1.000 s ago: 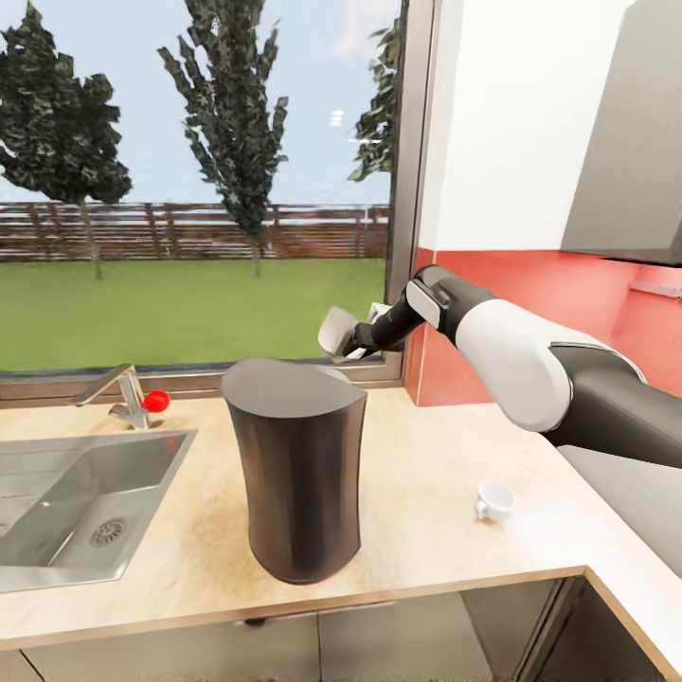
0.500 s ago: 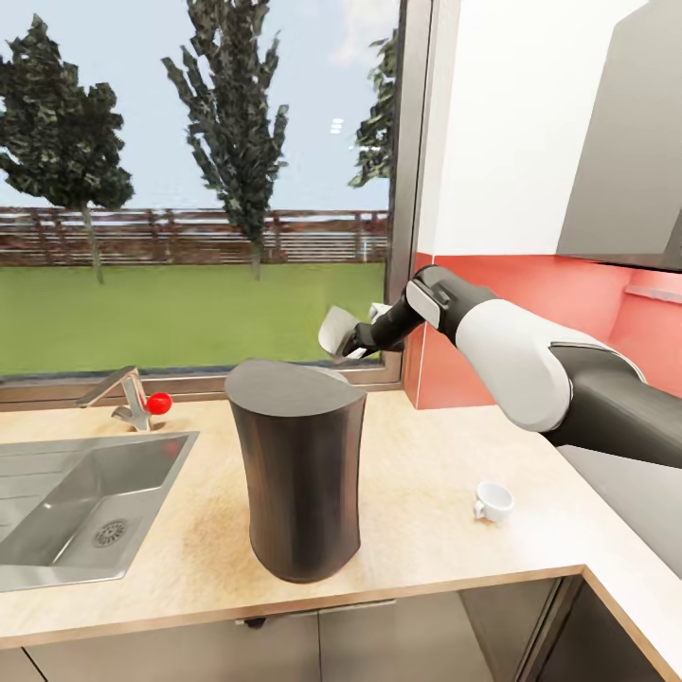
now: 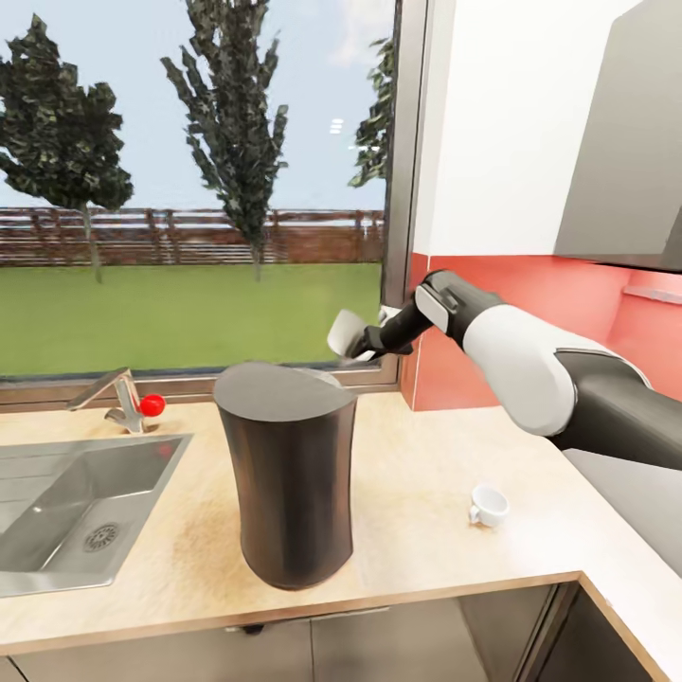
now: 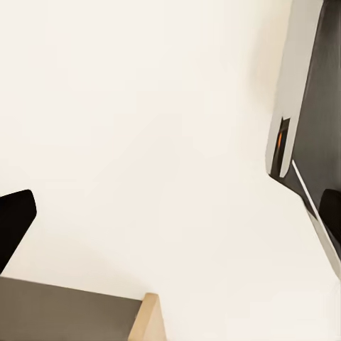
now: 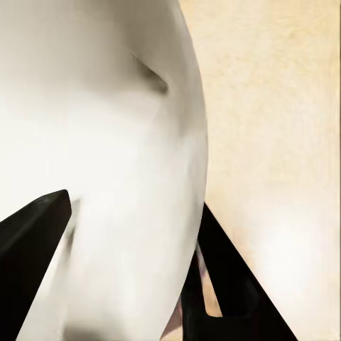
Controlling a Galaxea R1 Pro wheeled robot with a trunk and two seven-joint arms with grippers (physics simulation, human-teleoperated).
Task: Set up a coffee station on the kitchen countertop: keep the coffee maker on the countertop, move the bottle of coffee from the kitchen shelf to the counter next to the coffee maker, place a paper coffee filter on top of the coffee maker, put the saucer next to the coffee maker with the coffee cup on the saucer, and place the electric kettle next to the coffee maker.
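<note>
The coffee maker [image 3: 287,478], a tall dark cylinder, stands on the beige countertop [image 3: 417,474]. Above and behind its top, in front of the window, my right gripper [image 3: 366,343] is shut on a white curved piece that looks like the paper coffee filter [image 3: 344,332]. In the right wrist view the filter [image 5: 114,156] is very close, clamped between dark fingers [image 5: 35,234]. A small white coffee cup [image 3: 488,504] sits on the counter to the right of the coffee maker. In the left wrist view my left gripper [image 4: 170,213] is open before a pale surface.
A steel sink [image 3: 66,511] with a faucet [image 3: 114,393] and a red knob [image 3: 151,404] lies at the left. A red backsplash [image 3: 530,303] and a grey wall cabinet [image 3: 625,142] bound the right side. The counter turns a corner at the lower right.
The head view has shifted slightly. My right gripper, holding the filter, has edged a little to the right relative to the coffee maker.
</note>
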